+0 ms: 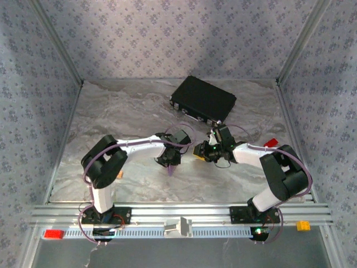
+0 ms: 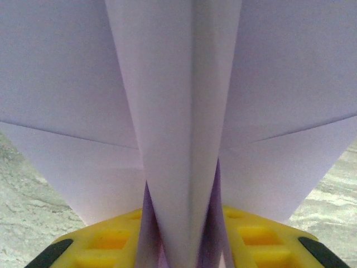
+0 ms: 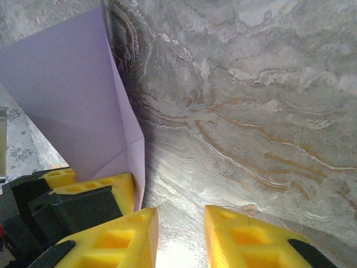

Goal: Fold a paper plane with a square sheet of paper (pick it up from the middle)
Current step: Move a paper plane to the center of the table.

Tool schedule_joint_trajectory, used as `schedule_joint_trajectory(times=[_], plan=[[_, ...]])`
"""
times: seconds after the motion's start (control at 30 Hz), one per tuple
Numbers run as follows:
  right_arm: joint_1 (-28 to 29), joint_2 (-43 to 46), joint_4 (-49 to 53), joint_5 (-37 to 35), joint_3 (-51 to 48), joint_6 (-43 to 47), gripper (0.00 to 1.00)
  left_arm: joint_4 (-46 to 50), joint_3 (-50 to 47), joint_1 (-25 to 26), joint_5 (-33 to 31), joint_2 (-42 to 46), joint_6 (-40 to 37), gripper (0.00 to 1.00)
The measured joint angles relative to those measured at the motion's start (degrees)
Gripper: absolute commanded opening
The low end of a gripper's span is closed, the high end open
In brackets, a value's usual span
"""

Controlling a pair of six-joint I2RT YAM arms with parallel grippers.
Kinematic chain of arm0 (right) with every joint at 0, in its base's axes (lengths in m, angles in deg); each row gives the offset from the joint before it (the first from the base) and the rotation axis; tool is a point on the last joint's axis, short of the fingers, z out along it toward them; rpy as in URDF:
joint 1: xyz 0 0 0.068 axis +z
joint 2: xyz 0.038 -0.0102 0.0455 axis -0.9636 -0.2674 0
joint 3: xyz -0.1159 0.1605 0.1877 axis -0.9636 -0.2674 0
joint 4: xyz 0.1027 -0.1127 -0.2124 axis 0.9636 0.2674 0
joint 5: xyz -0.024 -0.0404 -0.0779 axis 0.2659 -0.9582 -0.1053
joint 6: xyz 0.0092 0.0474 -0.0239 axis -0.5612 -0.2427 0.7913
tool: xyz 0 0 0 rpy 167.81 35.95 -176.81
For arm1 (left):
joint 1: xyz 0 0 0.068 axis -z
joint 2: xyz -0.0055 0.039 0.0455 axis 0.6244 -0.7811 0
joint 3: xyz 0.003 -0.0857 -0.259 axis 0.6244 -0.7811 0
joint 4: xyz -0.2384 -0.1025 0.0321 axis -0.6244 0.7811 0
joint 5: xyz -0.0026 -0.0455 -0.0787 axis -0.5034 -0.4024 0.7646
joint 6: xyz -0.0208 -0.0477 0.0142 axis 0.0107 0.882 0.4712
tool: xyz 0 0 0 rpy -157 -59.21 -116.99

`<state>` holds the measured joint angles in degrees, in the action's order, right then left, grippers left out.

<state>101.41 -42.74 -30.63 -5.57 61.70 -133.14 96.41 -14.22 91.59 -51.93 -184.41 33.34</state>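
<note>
The left arm (image 1: 105, 163) and right arm (image 1: 284, 176) are built of bulky black joints and white tubular links, each on a black base plate (image 1: 109, 215). Thin purple cables (image 1: 85, 170) loop along both. A small green light (image 1: 257, 230) glows at the right base. The left gripper (image 2: 184, 245) and right gripper (image 3: 181, 226) have yellow, ribbed plastic fingers (image 3: 245, 237) with black pads (image 3: 305, 249).

Plane (image 2: 178, 111): thin lilac paper, matt, smooth, sharply creased. My left gripper (image 2: 183, 218) and right gripper (image 3: 179, 215) carry fingers (image 3: 245, 240) of yellow moulded plastic, satin, with black matt inserts. Table (image 3: 268, 111): marbled grey surface, slight sheen. Case (image 1: 202, 99): black, dull finish. Rail (image 1: 178, 212): bare ribbed metal. Walls (image 1: 167, 33): patterned covering, matt.
</note>
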Motion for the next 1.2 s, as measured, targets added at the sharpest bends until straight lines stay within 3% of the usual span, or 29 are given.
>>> schedule_joint_trajectory(times=[0.97,1.07,1.2], plan=[[-3.7,11.1,9.5,-5.2,-0.3,4.1,0.32,4.1,1.8,0.5,-0.8,4.7,5.0,0.39],[-5.2,16.1,13.0,-8.2,-0.3,6.5,0.40,4.1,1.8,1.0,-1.9,8.2,4.8,0.44],[-7.8,26.3,19.7,-17.5,0.9,12.0,0.66,3.6,0.6,1.4,-6.8,16.7,3.2,0.55]])
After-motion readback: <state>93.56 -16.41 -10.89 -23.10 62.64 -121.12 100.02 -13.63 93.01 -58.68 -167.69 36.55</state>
